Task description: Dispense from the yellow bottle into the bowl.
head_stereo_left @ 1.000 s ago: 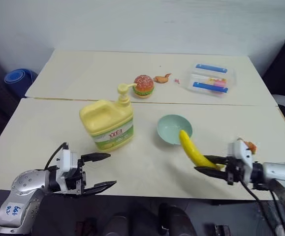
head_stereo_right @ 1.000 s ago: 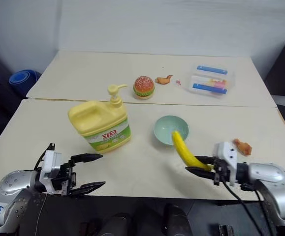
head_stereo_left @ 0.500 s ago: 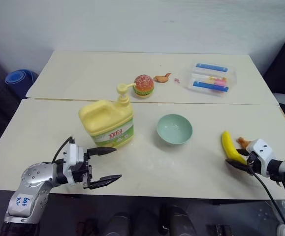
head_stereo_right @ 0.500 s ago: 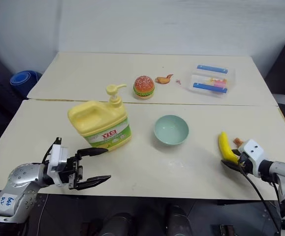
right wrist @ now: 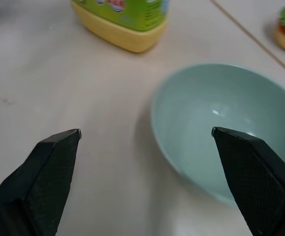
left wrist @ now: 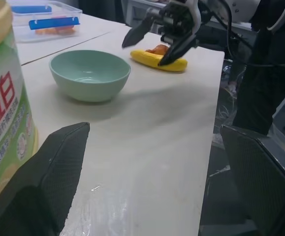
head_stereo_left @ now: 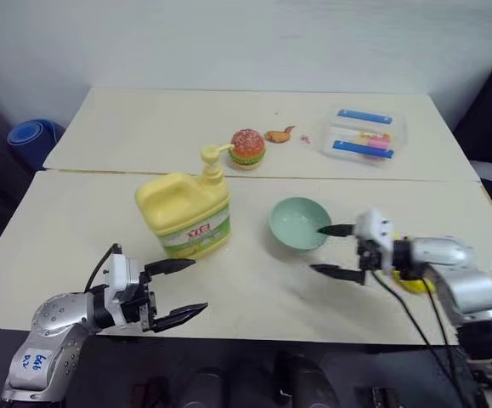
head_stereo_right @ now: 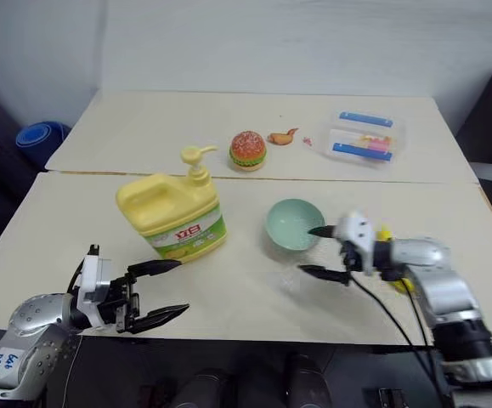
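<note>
Two pale cream tables [head_stereo_left: 254, 280] stand end to end against a white wall, a seam between them; a blue roll [head_stereo_left: 31, 134] lies on the floor at the far left; the yellow bottle [head_stereo_left: 184, 208] stands on the near table, the bowl [head_stereo_left: 299, 223] just to its right; the left gripper [head_stereo_left: 178, 291] hangs near the front edge, jaws wide and empty; the right gripper [head_stereo_left: 335, 251] points at the bowl's right side, jaws wide, empty; a banana [left wrist: 158, 59] lies behind it; a toy burger [head_stereo_left: 247, 148] and clear box [head_stereo_left: 363, 136] sit on the far table.

pale table [head_stereo_left: 84, 221], yellow bottle [head_stereo_left: 183, 212], bowl [head_stereo_left: 299, 223], banana [left wrist: 158, 60], toy burger [head_stereo_left: 247, 148], clear box [head_stereo_left: 363, 134]
</note>
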You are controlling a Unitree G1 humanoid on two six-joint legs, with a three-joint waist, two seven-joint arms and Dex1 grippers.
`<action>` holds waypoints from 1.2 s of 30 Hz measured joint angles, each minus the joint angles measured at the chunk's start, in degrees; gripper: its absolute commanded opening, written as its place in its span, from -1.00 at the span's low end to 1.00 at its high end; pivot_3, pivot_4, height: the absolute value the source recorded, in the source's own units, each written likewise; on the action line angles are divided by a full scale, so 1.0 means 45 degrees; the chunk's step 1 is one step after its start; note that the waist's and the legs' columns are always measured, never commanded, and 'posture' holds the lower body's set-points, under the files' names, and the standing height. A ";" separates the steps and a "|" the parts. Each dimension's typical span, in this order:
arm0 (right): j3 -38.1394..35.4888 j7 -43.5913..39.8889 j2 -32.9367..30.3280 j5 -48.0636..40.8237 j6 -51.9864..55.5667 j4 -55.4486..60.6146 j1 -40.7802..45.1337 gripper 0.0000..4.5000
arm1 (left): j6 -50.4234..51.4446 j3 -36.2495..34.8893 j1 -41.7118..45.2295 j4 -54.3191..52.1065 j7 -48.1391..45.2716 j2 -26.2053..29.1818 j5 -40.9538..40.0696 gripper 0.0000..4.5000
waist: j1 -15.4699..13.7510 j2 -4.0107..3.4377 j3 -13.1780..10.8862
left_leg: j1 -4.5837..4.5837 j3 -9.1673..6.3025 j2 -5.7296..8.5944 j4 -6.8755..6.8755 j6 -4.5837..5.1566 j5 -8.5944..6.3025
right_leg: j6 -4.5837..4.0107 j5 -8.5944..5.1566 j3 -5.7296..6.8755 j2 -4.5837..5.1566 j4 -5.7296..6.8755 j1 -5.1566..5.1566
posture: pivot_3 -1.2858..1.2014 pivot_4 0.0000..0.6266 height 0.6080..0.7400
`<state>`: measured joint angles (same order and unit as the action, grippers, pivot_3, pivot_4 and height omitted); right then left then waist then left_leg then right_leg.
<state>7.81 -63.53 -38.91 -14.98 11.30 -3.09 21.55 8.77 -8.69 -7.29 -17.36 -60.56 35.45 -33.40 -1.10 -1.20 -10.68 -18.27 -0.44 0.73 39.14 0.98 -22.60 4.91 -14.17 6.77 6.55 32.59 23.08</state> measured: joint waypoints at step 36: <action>0.2417 -0.2912 0.0962 0.3545 -0.1599 -0.3353 0.8378 -1.00 | 0.4384 -0.0431 0.8685 0.0355 0.6192 0.1474 -0.3330 -0.99 | 0.0291 0.0068 0.0004 | -0.0044 0.0061 0.0009 0.0002 -0.0032 0.0057 | -0.0005 0.0021 -0.0052 -0.0116 0.0118 0.0096 | 0.03 -0.52 1.00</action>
<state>18.68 -76.64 -34.58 0.97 4.11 -18.18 59.25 28.50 -10.63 31.79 -15.76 -32.70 42.09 -48.38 0.21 -0.90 -10.66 -18.46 -0.17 0.77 39.15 0.84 -22.35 4.89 -14.08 6.54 6.02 33.12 23.51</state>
